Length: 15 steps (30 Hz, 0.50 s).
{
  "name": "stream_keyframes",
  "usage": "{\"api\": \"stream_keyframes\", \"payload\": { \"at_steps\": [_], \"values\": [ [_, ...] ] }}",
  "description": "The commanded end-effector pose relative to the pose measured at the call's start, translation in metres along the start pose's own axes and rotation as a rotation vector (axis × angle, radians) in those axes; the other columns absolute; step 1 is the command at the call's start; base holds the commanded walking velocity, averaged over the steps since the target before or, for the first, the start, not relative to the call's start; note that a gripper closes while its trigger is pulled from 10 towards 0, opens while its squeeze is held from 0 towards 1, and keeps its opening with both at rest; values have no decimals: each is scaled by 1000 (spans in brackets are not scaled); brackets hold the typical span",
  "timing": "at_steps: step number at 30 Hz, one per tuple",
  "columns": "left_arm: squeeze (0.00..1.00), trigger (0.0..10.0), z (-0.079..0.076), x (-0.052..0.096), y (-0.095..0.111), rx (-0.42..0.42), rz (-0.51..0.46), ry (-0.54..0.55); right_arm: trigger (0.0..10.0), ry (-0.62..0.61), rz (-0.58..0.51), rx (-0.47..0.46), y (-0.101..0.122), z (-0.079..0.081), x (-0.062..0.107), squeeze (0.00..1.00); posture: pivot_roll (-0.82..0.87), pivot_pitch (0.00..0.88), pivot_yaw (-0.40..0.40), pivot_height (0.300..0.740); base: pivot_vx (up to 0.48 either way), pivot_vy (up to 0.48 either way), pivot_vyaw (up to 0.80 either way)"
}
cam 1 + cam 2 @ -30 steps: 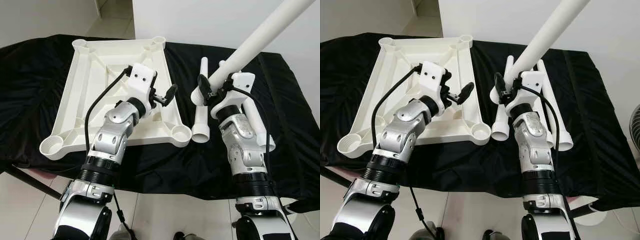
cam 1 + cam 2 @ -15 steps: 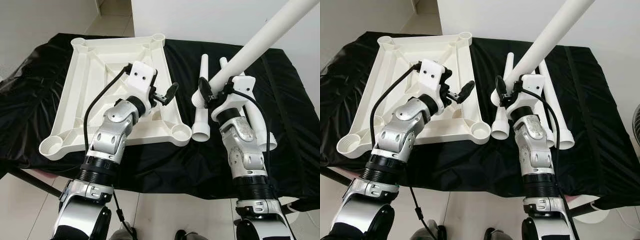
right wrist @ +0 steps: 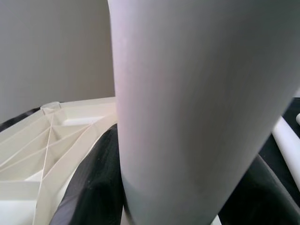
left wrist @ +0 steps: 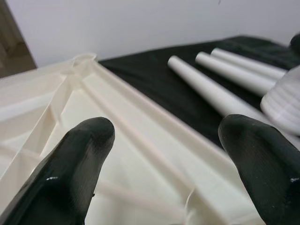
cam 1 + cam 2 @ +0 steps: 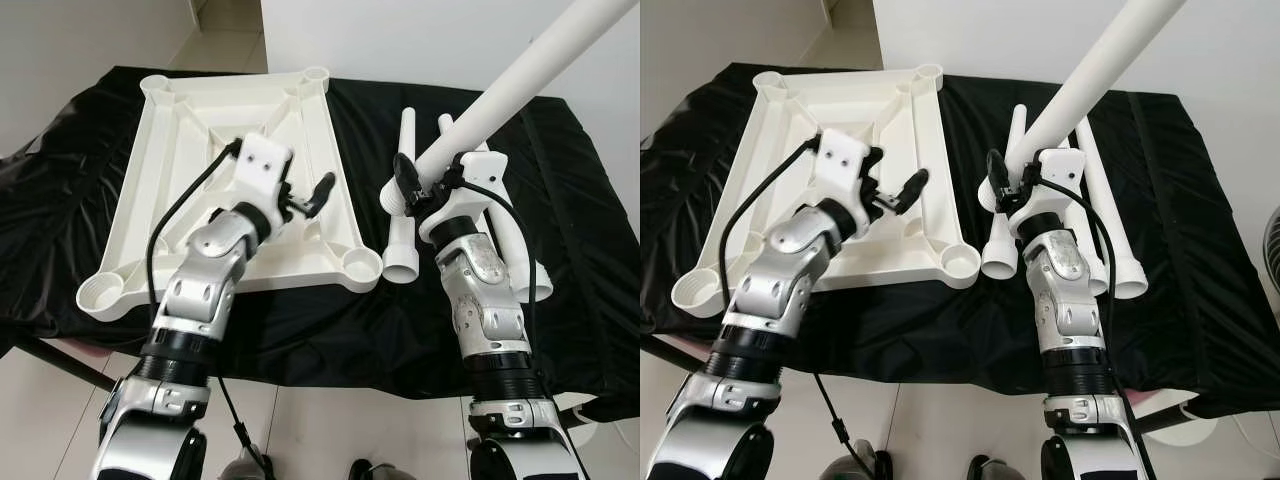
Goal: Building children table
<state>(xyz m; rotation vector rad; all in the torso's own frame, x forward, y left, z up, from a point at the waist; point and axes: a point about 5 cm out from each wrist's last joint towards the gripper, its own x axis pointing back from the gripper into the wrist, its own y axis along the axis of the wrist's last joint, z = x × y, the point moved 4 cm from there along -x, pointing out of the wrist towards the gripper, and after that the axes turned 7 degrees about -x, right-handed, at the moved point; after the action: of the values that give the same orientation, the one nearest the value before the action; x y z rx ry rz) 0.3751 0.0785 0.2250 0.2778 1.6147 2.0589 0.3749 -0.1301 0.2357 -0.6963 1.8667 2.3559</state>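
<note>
- Overhead, the right gripper clamps a white table leg, raised slanting over the black cloth's right half.
- Left gripper hovers spread wide over the upturned tabletop at the cloth's left edge.

Both arms are built of silver metal segments joined by ribbed black rings. Each wrist carries a white box-shaped block with small dark screw holes. A thin black cable loops from each block back along the forearm. The fingers are glossy black, long and round-tipped.
</note>
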Motion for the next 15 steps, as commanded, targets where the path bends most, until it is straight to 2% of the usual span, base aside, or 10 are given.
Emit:
{"api": "stream_keyframes", "payload": {
  "at_steps": [1, 3, 7, 12, 14, 15],
  "values": [
    [0, 10000, 9, 5, -2, -22, 3, 61, 10000, 13, 11, 5, -7, 4, 2, 0, 195, 93, 14, 740, 0, 0, 0],
    [0, 10000, 12, 7, -4, -20, 9, 80, 10000, 13, 13, 6, -9, 6, 3, 0, 210, 78, 4, 740, 0, 0, 0],
    [0, 10000, 32, 14, -4, -37, 0, 217, 10000, 32, 26, -7, -20, 19, 1, 0, 227, 60, -13, 740, 0, 0, 0],
    [0, 10000, 31, 18, -2, -74, -5, 217, 10000, 41, 26, -5, -20, 20, -1, 0, 232, 51, -20, 740, 0, 0, 0],
    [0, 10000, 36, 28, -8, -91, 8, 215, 10000, 50, 28, 2, -21, 20, -2, 0, 232, 49, -20, 740, 0, 0, 0],
    [0, 10000, 36, 28, -8, -91, 8, 215, 10000, 50, 28, 2, -21, 20, -2, 0, 232, 49, -20, 740, 0, 0, 0]
  ]
}}
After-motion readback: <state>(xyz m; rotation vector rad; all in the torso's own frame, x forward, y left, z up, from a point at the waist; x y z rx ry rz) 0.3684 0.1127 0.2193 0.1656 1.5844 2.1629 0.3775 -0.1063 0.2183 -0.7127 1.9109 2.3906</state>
